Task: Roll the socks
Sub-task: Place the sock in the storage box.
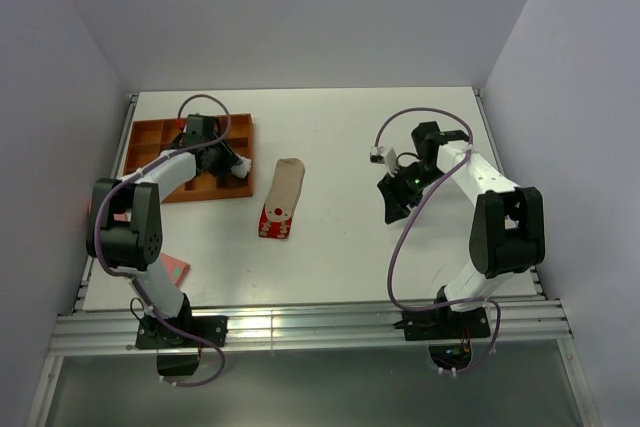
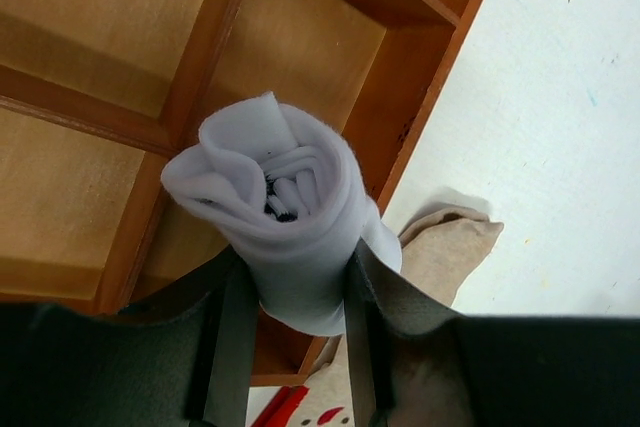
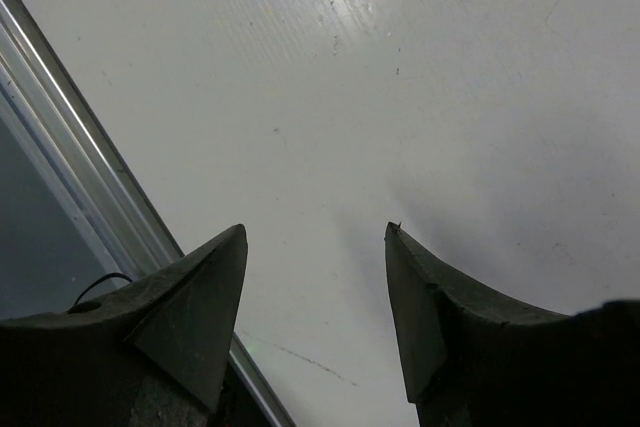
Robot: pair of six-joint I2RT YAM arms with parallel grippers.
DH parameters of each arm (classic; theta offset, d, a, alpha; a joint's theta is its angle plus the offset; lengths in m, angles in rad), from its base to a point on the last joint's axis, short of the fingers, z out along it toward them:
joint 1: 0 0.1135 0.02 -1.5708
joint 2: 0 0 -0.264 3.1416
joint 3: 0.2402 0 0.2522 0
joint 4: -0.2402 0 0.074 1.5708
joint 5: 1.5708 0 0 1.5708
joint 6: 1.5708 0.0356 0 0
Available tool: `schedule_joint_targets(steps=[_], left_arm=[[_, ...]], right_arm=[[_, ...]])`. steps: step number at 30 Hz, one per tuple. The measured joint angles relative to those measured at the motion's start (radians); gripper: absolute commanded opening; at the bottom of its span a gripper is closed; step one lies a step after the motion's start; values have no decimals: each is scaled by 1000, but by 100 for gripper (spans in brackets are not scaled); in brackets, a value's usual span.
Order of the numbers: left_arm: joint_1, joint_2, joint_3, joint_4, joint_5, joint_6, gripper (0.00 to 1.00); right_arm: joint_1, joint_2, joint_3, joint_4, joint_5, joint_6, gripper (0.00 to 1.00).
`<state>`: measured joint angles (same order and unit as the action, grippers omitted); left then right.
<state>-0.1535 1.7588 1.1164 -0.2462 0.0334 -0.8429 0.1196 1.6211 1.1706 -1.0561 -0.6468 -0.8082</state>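
The white sock (image 2: 285,217) was already rolled, clamped in the left gripper (image 2: 295,282) over the tray (image 2: 120,127) near the desk's far-left corner. The beige sock (image 1: 287,180) with a red end (image 1: 276,219) lay flat mid-desk, apparently unrolled. The right gripper (image 3: 315,277) hung open and empty.

Beige sock's red end seems largely cut off below.

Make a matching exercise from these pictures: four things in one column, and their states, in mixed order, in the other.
Things:
1. white sock
2. beige sock
3. beige sock's red end
4. right gripper

States:
A. open, holding nothing
B. rolled, held by the left fingers over the wooden tray
C. lying flat on the table, with a red end
D. lying flat, with beige figures

Pairs: 1-B, 2-C, 3-D, 4-A
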Motion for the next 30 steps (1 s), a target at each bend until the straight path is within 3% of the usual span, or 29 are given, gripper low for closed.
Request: schedule_joint_targets(steps=[13,21,30], left_arm=[[13,-14,-43,-18,52,51,0],[-6,-19,-81,-159,159,96,0],[-13,8,-27,-239,137,78,2]], right_arm=[[-1,3,0,10,-1,0,65],[-1,26,0,15,-1,0,64],[-1,34,-1,18,-5,0,64]])
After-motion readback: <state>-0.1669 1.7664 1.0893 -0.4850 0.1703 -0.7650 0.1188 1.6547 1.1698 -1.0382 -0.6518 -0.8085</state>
